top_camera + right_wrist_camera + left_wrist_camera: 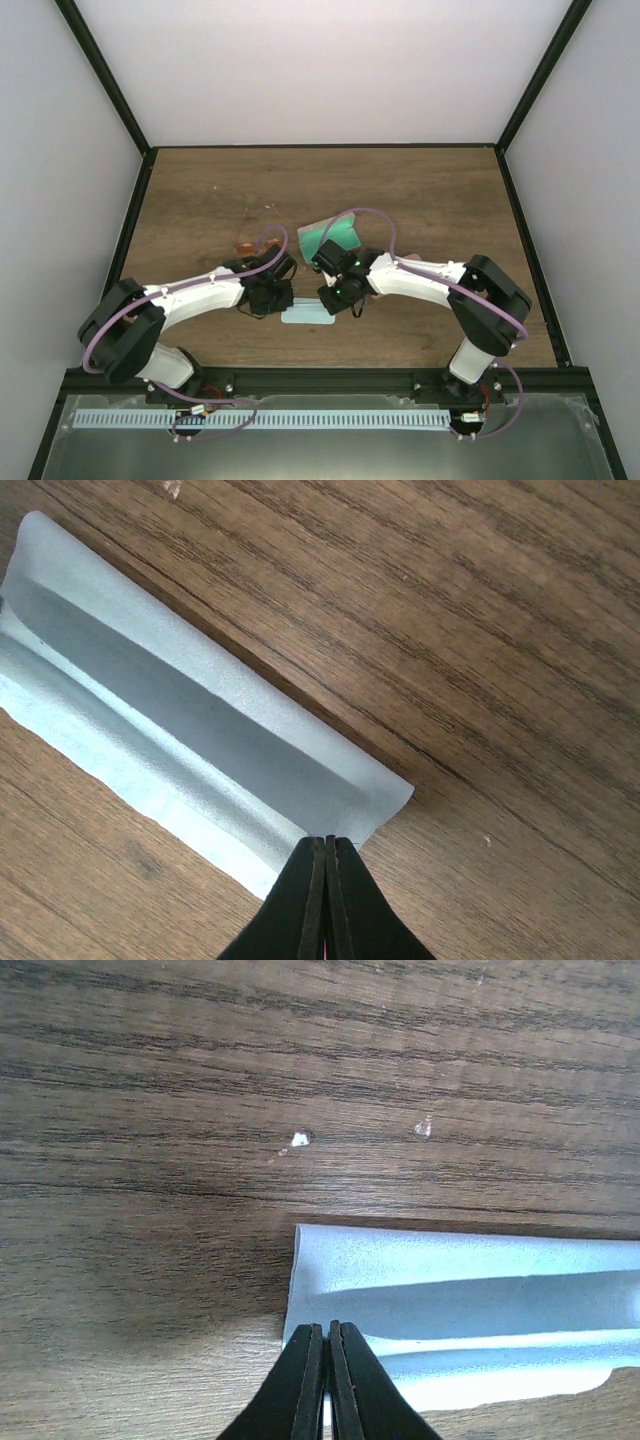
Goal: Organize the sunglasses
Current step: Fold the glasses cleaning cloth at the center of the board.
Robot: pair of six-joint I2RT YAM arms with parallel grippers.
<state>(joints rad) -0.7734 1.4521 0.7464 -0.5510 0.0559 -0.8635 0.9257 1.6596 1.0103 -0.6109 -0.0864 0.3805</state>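
Note:
A light blue cloth (308,315), folded into a long strip, lies on the wooden table between my two grippers. My left gripper (286,310) is shut on its left end; the left wrist view shows the cloth (470,1310) running under the shut gripper (327,1332). At the strip's right end, my right gripper (333,308) is shut on a corner; in the right wrist view its fingertips (326,842) pinch the cloth (200,730). One pair of sunglasses with orange lenses (243,247) lies behind the left arm, apart from both grippers.
A green flat object (335,235) lies just behind the right wrist, partly covered by its purple cable. Dark frame rails border the table's left, right and far edges (320,148). White walls stand beyond them.

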